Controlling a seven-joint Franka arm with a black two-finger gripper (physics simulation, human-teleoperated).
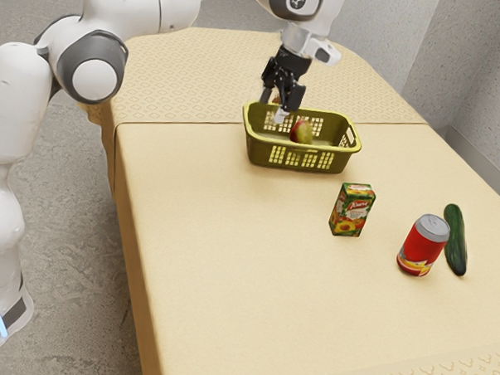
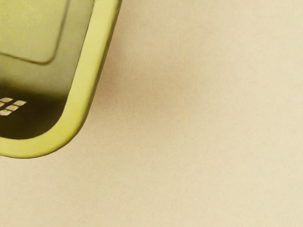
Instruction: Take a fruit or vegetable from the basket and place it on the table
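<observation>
Red and yellow-green, rounded fruit [image 1: 301, 133] in olive basket [image 1: 260, 154]; gripper [image 1: 272, 108] unclenched, fingers apart.

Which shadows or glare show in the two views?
Wrist view: basket dark inside at its lower corner, soft brownish shade on the tablecloth beside its rim, no harsh glare. Exterior view: fairly even light, cloth's hanging side darker than its top, mild shading on the white arm.

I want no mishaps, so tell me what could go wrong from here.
The gripper hangs by the basket's rim, off to one side of the red-green fruit; lowering there might knock the rim. The fruit looks rounded, so it could roll once set down, perhaps into the juice carton.
</observation>
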